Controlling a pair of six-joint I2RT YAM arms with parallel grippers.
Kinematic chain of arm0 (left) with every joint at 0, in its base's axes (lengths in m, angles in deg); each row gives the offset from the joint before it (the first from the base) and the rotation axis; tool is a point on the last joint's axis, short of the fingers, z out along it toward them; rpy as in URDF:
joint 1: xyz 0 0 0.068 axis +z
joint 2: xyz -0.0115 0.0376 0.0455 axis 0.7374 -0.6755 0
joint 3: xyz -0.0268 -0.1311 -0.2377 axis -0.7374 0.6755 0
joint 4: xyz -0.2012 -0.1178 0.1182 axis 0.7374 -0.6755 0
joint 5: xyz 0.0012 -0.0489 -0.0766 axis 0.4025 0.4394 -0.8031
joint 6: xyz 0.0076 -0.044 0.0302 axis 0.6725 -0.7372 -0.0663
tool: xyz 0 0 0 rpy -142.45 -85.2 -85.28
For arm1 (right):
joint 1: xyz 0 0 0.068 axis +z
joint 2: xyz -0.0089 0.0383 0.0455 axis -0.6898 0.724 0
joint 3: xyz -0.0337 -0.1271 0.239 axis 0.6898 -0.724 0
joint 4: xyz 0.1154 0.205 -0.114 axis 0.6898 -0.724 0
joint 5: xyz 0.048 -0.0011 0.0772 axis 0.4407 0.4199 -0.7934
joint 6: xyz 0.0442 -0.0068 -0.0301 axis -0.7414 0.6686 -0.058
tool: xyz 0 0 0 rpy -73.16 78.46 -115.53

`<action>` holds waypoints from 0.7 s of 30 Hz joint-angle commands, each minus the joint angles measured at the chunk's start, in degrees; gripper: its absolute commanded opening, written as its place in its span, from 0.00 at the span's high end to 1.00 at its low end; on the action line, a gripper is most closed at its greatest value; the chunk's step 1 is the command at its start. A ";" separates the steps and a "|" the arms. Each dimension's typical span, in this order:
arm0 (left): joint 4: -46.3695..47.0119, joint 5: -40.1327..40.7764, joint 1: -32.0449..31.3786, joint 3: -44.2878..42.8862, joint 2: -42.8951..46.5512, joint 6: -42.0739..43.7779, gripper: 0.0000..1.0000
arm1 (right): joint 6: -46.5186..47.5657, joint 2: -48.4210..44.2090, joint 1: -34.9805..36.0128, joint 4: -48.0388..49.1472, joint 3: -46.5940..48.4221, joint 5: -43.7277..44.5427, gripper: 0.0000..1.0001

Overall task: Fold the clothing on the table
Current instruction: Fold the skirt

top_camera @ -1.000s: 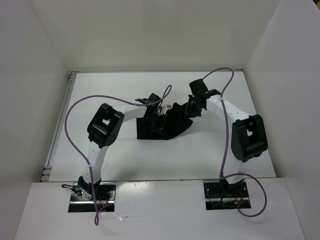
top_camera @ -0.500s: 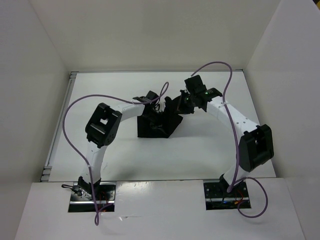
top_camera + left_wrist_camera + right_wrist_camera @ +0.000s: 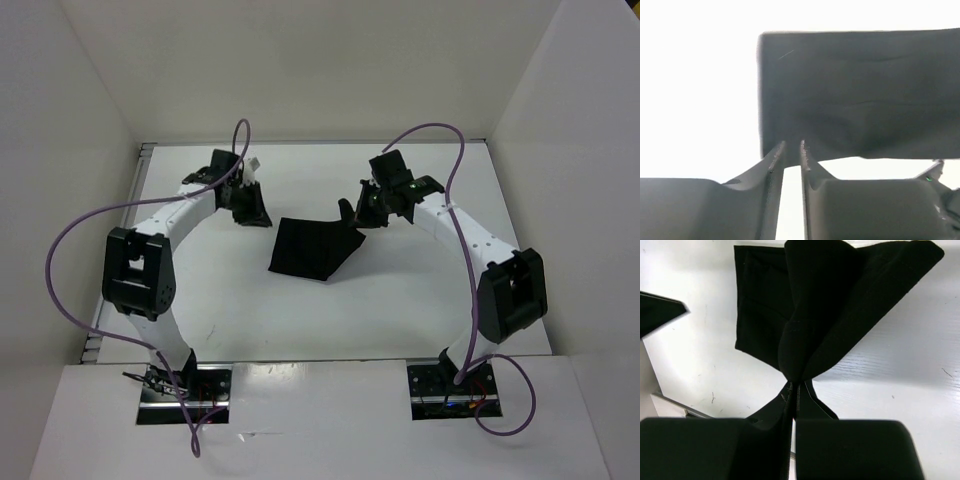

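Clamping a corner of the limp, light-looking clothing [image 3: 312, 247], the right gripper [image 3: 794, 386] is holding firm; the left gripper [image 3: 792, 145] is hovering parted, empty

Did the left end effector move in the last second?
Yes. The left end effector moved left, off the clothing, toward the table's left edge.

table [image 3: 420, 300]: white, smooth, rectangular top; faint scuffs [image 3: 946, 372] show in the right wrist view
edge strip [image 3: 118, 250]: thin metallic band along its left side
clothing [image 3: 308, 248]: black, limp, lying flat near the table's middle; its far right corner drawn up off the surface
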 commanded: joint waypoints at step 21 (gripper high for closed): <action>1.52 3.37 -1.39 12.68 -8.46 -0.36 0.97 | 2.70 10.05 7.51 -0.26 10.65 1.85 1.00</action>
